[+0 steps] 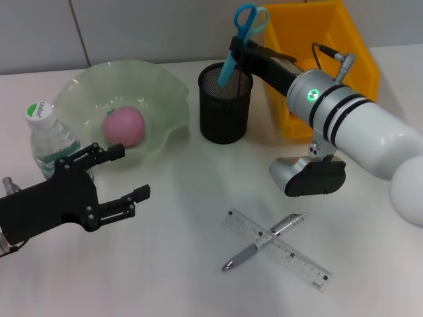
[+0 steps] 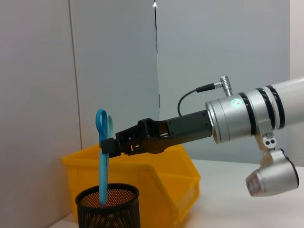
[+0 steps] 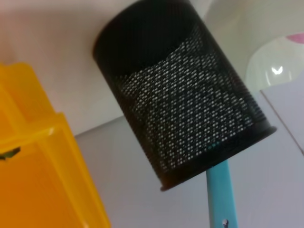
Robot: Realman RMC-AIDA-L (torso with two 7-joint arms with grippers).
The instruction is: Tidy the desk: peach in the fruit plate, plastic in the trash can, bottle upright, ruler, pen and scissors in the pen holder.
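Over the pen holder (image 1: pixel 225 102), the right gripper (image 1: pixel 238 50) has its fingers clamped on the blue scissors (image 1: pixel 242 36), tips down inside the mesh cup and the handle loops standing high above the rim. Those scissors look stiff and light, with slick plastic handles; held near the pivot they hang straight, which seems the sensible place to grip. The holder shows nothing else inside from here. To the left, the pale green fruit plate (image 1: pixel 162 89) already cradles the pink peach (image 1: pixel 123 126). The water bottle (image 1: pixel 51 139) stands upright beside it. The yellow bin (image 1: pixel 362 56) sits behind the arm, its contents hidden. Out on the desk (image 1: pixel 172 264), the clear ruler (image 1: pixel 301 261) lies under the grey pen (image 1: pixel 263 242), both thin and flat, awkward to pinch. The left gripper (image 1: pixel 120 176) waits low on the left, fingers apart.
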